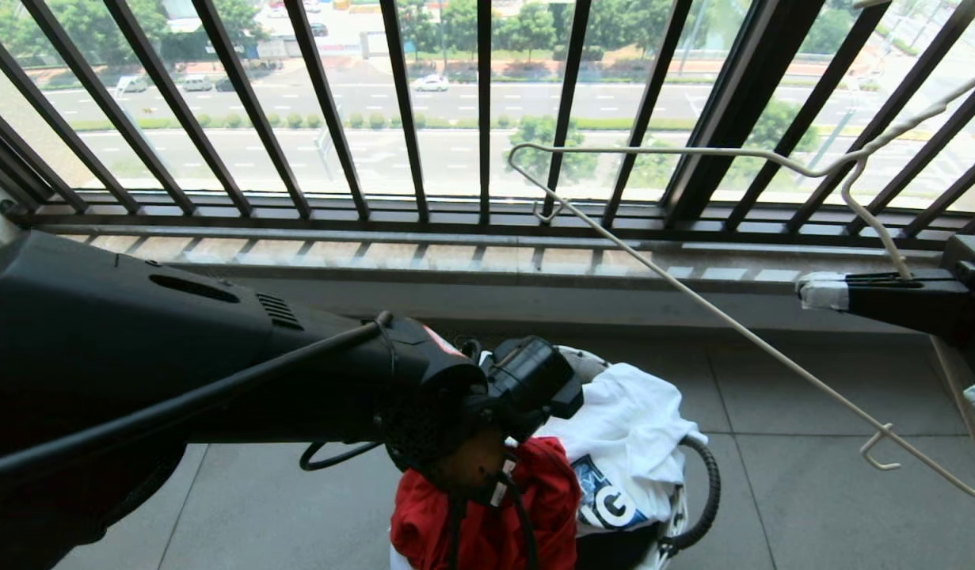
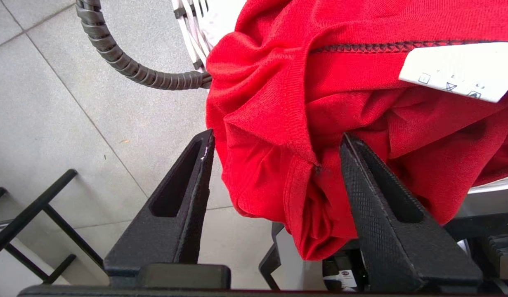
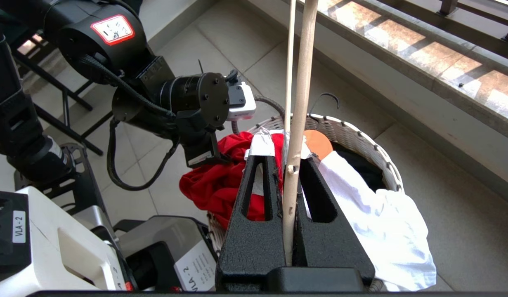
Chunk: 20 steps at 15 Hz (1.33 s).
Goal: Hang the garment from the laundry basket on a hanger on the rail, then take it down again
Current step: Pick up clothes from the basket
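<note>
The garment [image 2: 361, 123], a red T-shirt with a white care label, lies bunched over the near rim of the laundry basket [image 3: 361, 142], a round woven basket standing on the tiled floor. The hanger [image 1: 693, 305], thin off-white wire, is suspended tilted above the floor, clear of the basket.

"vla-2" on the robot base's white housing [image 3: 19, 226] and paper tag [image 3: 194, 270].
</note>
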Motion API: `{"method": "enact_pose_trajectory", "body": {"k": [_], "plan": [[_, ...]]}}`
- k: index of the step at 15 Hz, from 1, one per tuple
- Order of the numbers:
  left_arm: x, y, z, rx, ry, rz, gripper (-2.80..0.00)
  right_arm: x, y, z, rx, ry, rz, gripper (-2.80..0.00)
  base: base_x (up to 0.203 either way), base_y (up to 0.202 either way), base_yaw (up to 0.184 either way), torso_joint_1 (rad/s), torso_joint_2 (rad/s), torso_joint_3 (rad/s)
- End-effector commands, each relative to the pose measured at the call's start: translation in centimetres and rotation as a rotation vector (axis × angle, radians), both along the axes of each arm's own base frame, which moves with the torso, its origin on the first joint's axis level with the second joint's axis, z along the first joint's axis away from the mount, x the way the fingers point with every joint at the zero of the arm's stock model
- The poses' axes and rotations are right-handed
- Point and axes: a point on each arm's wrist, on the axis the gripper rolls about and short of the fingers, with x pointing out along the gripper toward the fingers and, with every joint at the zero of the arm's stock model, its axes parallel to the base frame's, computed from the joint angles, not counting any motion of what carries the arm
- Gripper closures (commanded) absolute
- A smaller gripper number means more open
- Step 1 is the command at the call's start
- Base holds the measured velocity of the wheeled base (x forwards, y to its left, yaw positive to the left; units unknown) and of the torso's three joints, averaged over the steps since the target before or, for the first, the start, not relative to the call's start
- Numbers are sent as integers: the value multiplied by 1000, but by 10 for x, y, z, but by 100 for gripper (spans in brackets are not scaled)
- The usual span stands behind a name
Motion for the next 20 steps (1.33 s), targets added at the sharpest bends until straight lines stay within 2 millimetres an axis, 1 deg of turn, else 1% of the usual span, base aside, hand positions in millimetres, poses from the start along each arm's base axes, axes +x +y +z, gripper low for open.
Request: {"method": "enact_pose_trajectory", "body": {"k": [1, 5, 9, 13, 16, 20], "plan": [[1, -3, -11, 35, 11, 4, -280, 1, 0, -1, 0, 1, 6, 0, 0, 0, 0, 0, 0, 0], [1, 1, -19, 107, -18, 26, -280, 2, 0, -1, 0, 4, 6, 0, 0, 0, 0, 0, 0, 0], [2, 8, -11, 132, -65, 56, -280, 3, 0, -2, 0, 7, 6, 0, 0, 0, 0, 0, 0, 0], [-4, 20, 0, 158, -103, 59, -280, 3, 0, -2, 0, 8, 6, 0, 0, 0, 0, 0, 0, 0], [-6, 22, -6, 190, -87, 44, -280, 3, 0, -2, 0, 9, 6, 0, 0, 0, 0, 0, 0, 0], [-1, 18, -19, 236, -77, 40, -280, 3, 0, -2, 0, 9, 6, 0, 0, 0, 0, 0, 0, 0]]}}
